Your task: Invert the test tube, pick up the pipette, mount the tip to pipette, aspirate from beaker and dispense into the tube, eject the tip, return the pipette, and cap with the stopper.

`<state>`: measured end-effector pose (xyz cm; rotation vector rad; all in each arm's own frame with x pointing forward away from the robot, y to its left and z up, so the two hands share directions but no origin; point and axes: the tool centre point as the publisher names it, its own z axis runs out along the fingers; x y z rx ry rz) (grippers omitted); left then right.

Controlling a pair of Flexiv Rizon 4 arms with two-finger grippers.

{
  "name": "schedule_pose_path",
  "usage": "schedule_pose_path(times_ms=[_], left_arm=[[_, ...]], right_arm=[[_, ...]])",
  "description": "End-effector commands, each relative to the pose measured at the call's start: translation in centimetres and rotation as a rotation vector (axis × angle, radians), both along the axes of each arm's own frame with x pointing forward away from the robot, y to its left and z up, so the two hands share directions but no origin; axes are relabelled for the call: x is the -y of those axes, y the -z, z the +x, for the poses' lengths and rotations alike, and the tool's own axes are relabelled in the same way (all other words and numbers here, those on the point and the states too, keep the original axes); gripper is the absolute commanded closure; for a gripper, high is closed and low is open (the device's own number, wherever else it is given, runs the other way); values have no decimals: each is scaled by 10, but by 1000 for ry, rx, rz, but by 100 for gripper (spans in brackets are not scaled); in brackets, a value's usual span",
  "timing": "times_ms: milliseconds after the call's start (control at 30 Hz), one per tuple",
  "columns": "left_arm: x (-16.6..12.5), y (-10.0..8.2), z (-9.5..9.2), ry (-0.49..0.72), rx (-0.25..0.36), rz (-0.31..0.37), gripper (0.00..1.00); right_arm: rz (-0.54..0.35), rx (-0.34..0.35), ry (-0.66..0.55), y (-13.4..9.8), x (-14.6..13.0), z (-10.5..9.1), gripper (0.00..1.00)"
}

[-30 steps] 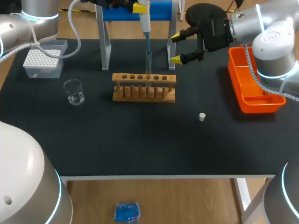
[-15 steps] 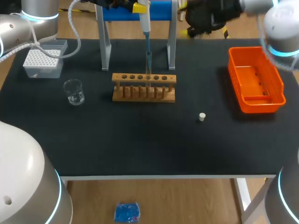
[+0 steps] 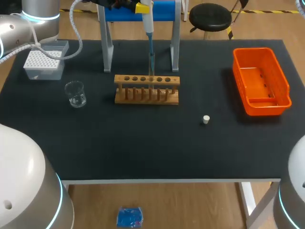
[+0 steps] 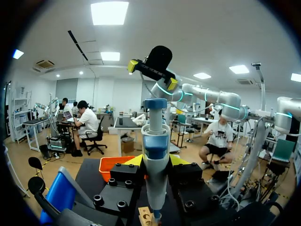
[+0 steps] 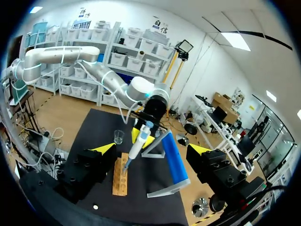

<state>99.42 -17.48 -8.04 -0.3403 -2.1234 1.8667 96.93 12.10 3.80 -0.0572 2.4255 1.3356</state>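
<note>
Left gripper [image 4: 156, 161] is clamping the pipette [image 3: 149, 26] from both sides, its tip hanging over the test-tube rack [image 3: 147, 89], possibly inside a tube | right gripper [image 5: 152, 149] is hovering well above the rack, fingers spread wide, empty | stopper [image 3: 206, 119] is lying right of the rack.

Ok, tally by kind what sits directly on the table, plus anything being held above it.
Beaker: 1
Tip box: 1
Wooden rack: 1
Stand: 1
Orange tray: 1
Stopper: 1
Pipette, held: 1
Total: 7
</note>
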Motion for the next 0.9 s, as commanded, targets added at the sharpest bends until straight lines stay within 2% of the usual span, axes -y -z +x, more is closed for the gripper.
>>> schedule_pose_path(times_ms=[33,400,567,800,867,900], left_arm=[[0,0,1,3,0,1,100],[0,0,1,3,0,1,100],[0,0,1,3,0,1,100],[0,0,1,3,0,1,100],[0,0,1,3,0,1,100],[0,0,1,3,0,1,100]], right_arm=[[-6,-1,3,-2,2,-2,0],[-6,-1,3,-2,2,-2,0],[-38,-64,16,-5,-22,-14,0],[-23,-164,72,1,-46,-15,0],[-28,-164,67,3,-51,-15,0],[-18,-178,74,4,-54,-14,14]])
